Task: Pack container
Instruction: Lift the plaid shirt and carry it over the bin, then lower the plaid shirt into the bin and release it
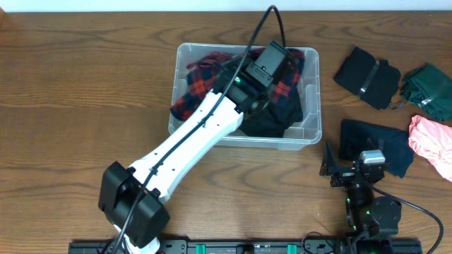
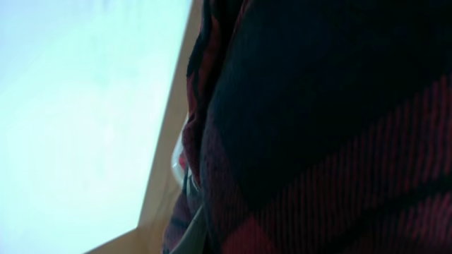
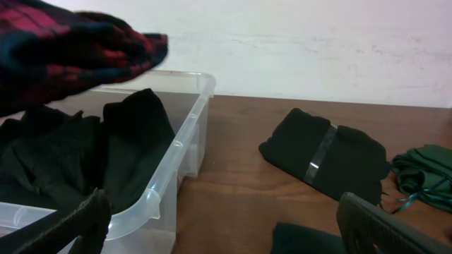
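The container (image 1: 296,143) sits near the middle of the counter (image 1: 85,106), its long axis running from side to side across the overhead view. The left arm reaches diagonally from its base at the near left edge, which puts the left gripper (image 1: 277,65) over the far middle part of the bin, so the container lies straight below it. The likely next move is therefore a short drop, not a reach.

The gripper is clamped shut on a red-and-black plaid garment (image 1: 192,90). Its fingers are hidden, because the left wrist view is filled with plaid cloth, but the right wrist view shows one end of that cloth raised clear above the rim. In the overhead view the rest of the cloth trails into the far left of the bin. A black garment (image 1: 272,120) is already inside, bunched against the near right wall.

The right gripper (image 3: 222,204) hovers low at the near right of the counter with its jaws spread wide and nothing between them. It points past the container's right wall. Judged from its position, it is the nearer arm for the unpacked items to the right of the bin: a folded black garment with a grey stripe (image 1: 367,77), a navy cloth (image 1: 374,141), a dark green cloth (image 1: 431,88) and a pink cloth (image 1: 431,141).
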`<state>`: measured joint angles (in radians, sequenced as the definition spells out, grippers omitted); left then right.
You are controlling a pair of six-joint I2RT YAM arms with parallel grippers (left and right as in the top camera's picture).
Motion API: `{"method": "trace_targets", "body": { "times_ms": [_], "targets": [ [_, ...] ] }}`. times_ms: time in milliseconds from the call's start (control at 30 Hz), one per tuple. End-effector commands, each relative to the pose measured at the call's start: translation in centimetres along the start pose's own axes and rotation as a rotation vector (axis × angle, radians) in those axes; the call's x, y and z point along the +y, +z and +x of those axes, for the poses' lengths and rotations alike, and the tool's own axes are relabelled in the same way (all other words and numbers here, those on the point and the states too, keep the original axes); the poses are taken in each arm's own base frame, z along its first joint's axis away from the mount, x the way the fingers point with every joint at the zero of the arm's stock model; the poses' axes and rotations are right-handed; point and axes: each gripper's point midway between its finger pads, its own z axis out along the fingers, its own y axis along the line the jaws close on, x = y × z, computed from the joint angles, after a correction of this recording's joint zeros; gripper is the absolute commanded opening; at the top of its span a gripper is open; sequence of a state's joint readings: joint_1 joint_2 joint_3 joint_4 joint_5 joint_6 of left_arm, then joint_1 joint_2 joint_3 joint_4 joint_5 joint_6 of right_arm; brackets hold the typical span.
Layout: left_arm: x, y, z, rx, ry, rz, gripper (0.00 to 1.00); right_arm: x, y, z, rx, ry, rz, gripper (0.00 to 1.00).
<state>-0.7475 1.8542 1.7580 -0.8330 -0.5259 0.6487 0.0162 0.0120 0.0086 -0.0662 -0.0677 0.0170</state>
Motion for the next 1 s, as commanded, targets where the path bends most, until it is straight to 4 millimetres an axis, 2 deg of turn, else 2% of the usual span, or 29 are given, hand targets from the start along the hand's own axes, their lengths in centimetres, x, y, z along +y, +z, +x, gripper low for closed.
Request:
{"method": "trace_targets", "body": {
  "times_ms": [0,67,100,167,333,500,600,700,833,900,967],
  "targets": [
    [-2.0,-1.4,-2.3,-0.086,-0.026,0.068,0.33,0.0,0.0,0.1,0.000,-0.011,0.002,0.99],
    [-2.8,-1.9,-2.9,-0.101,-0.048,0.083,0.56,0.0,0.0,0.1,0.000,-0.011,0.002,0.99],
    [-3.1,-2.1,-3.2,-0.107,-0.059,0.086,0.61,0.0,0.0,0.1,0.000,-0.011,0.002,0.99],
    [-3.5,-2.4,-3.5,-0.112,-0.100,0.092,0.65,0.0,0.0,0.1,0.000,-0.011,0.002,0.99],
    [-3.3,-2.3,-3.3,-0.103,-0.202,0.097,0.67,0.0,0.0,0.1,0.000,-0.011,0.002,0.99],
    [-1.4,-1.8,-2.8,-0.106,-0.298,0.083,0.68,0.0,0.0,0.1,0.000,-0.011,0.002,0.99],
    [-1.0,-0.8,-2.6,-0.125,-0.342,0.148,0.69,0.0,0.0,0.1,0.000,-0.011,0.002,0.99],
    [-0.5,0.7,-2.5,-0.160,-0.398,0.240,0.68,0.0,0.0,0.1,0.000,-0.011,0.002,0.99],
    [0.1,3.6,-2.0,-0.179,-0.492,0.331,0.64,0.0,0.0,0.1,0.000,-0.011,0.002,0.99],
    [-0.8,5.3,-1.8,-0.168,-0.504,0.383,0.63,0.0,0.0,0.1,0.000,-0.011,0.002,0.99],
    [-2.5,6.9,-1.8,-0.143,-0.502,0.442,0.63,0.0,0.0,0.1,0.000,-0.011,0.002,0.99]
  ]
}}
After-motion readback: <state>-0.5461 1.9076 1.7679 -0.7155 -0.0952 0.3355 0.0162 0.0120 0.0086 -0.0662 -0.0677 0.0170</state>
